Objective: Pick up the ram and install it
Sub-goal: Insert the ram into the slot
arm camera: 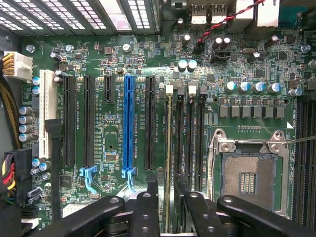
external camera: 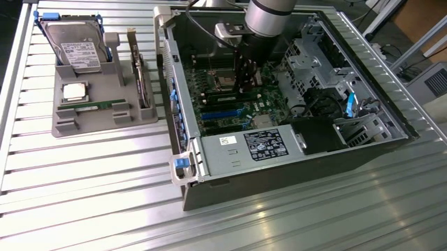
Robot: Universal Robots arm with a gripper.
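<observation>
At the far left corner of the bench (external camera: 84, 172) we see a grey holder tray (external camera: 66, 125) carrying a hard drive (external camera: 77, 49) at its far end, a square silver processor chip (external camera: 75, 92) at its middle, and a spare ram stick (external camera: 91, 106) lying flat in a slot near its front edge. An upright expansion card (external camera: 142, 78) stands along the tray's right edge. Further right sits the open computer case (external camera: 209, 172), with the arm (external camera: 269, 18) reaching down into it over the motherboard (external camera: 231, 99). In the wrist view, the gripper (arm camera: 168, 197) hangs directly above the memory slots (arm camera: 190, 138), beside the empty processor socket (arm camera: 249, 177). The ram (arm camera: 168, 148) stands on edge in the first slot, running between the fingers (arm camera: 148, 197). The jaws stand slightly apart on either side of the ram; we cannot tell whether they touch it.
</observation>
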